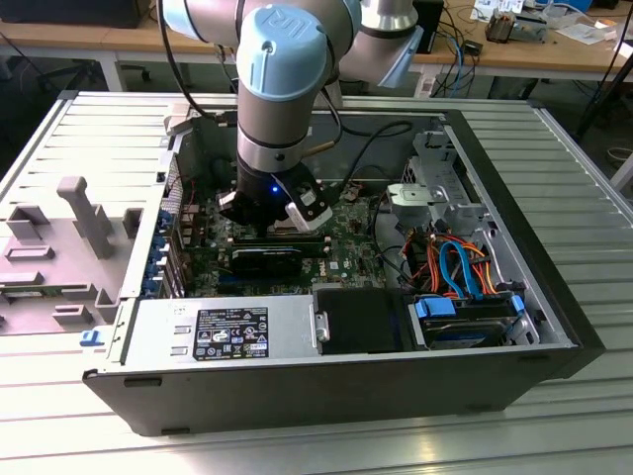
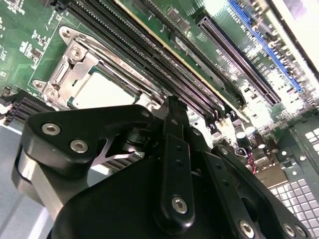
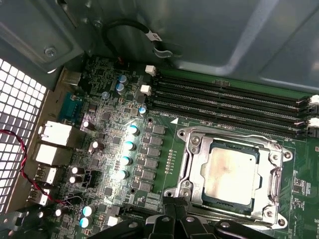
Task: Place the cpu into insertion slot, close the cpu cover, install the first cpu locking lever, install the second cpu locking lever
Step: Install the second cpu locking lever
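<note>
Black gripper (image 2: 172, 107) linkages, bolted with silver screws, crowd the near part of the second wrist view, and the two fingers meet in a single narrow tip, pressed together with nothing pinched between them. Just beyond that tip lies the cpu (image 2: 102, 92), a flat dull silver square seated in the insertion slot (image 2: 60, 74), whose bright metal rim carries round screws at its corners; the cpu cover (image 2: 70, 59) lies flat around the chip as a thin silver frame. Long black memory slots (image 2: 149, 55) run close beside the socket and past the fingertip, leaving little bare green circuit board (image 2: 20, 45) between them. Turning to the first wrist view, the dark gripper (image 3: 172, 206) tip sits just short of the socket's near edge, and the cpu (image 3: 230, 172) shows a smudged, matte grey top inside the square window of the cpu cover (image 3: 188, 169), the insertion slot (image 3: 276, 186) rim framing it all round. Rows of silver-capped capacitors (image 3: 127, 149) stand to one side, with the ribbed memory slots (image 3: 224, 97) beyond the socket. Seen from the exterior view, the arm (image 1: 282, 89) reaches straight down into the open computer case (image 1: 326, 386), the gripper (image 1: 272, 213) low over the board, hemmed by case walls, a grey power supply (image 1: 223, 332) and bundled orange and blue cables (image 1: 460, 262).
</note>
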`<action>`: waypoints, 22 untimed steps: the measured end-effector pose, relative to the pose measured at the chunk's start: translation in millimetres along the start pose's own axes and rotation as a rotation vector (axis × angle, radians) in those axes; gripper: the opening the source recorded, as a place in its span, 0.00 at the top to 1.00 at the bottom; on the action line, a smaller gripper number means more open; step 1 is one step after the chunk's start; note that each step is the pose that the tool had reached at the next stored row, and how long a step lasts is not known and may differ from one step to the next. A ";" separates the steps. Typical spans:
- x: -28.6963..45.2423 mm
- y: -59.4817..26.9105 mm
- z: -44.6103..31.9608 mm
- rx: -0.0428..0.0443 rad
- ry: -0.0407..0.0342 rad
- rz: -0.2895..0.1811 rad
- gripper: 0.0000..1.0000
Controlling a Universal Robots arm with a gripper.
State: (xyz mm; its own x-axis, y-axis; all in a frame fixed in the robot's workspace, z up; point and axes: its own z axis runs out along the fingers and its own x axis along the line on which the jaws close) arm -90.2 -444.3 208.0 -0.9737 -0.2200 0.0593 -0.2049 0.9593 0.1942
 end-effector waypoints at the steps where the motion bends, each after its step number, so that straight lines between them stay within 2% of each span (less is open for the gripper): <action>1: 0.2 -0.7 0.0 0.0000 0.0000 0.000 0.89; 9: 0.7 -3.0 -0.3 -0.0013 -0.0002 0.000 0.89; 13: 1.3 -1.0 -10.7 -0.0013 -0.0003 0.000 0.89; 18: -0.9 -0.6 -16.0 -0.0014 0.0009 0.000 0.89; 19: -1.5 0.0 -19.4 -0.0010 0.0011 0.000 0.89; 20: -1.9 0.4 -21.0 0.0044 0.0022 0.001 0.89; 21: -2.1 0.4 -21.5 0.0190 0.0054 0.002 0.89; 22: -2.3 0.5 -21.6 0.0413 0.0102 0.004 0.89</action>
State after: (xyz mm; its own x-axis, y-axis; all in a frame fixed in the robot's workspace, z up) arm -85.9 -447.1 229.1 -0.9736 -0.2173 0.0701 -0.2048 0.9667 0.1534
